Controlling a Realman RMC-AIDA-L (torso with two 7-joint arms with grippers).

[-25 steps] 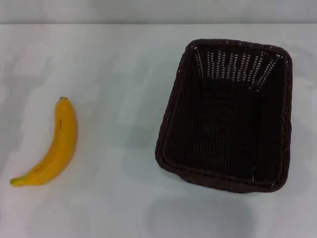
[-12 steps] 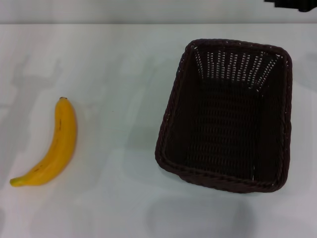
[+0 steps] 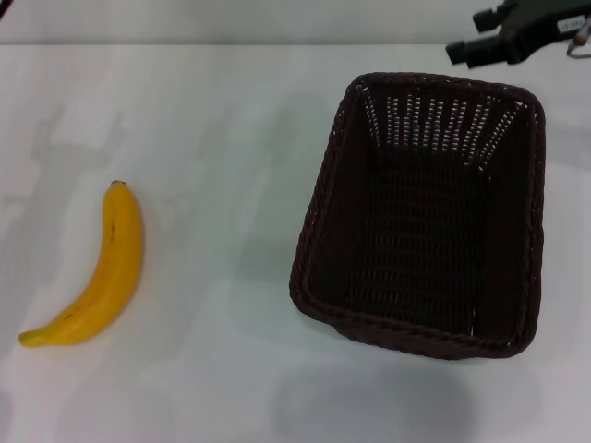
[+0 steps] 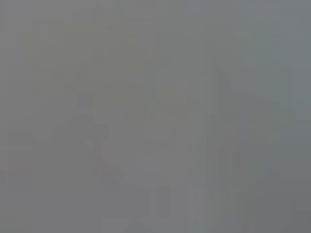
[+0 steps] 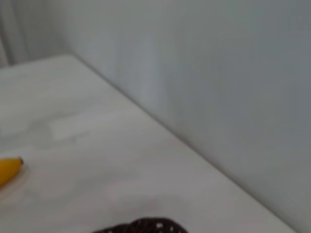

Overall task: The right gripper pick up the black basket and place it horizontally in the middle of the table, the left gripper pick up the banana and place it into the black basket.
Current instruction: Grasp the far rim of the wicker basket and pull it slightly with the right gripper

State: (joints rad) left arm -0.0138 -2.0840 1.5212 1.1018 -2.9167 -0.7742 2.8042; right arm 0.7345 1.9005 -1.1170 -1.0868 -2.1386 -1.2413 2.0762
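The black basket (image 3: 420, 212) stands on the white table (image 3: 222, 138), right of centre, its long side running away from me and its inside empty. The banana (image 3: 97, 272) lies at the left, dark tip pointing away. My right gripper (image 3: 473, 37) hovers beyond the basket's far right corner, open, with nothing between its fingers. Only a dark sliver of my left gripper (image 3: 5, 7) shows at the top left corner, far from the banana. The right wrist view catches the banana's tip (image 5: 9, 170) and a bit of the basket's rim (image 5: 141, 226). The left wrist view is plain grey.
A pale wall (image 3: 277, 18) runs along the table's far edge. Bare tabletop lies between the banana and the basket.
My right gripper has come in from the top right edge toward the basket's far corner. A sliver of the left arm has appeared at the top left. Banana and basket have not moved.
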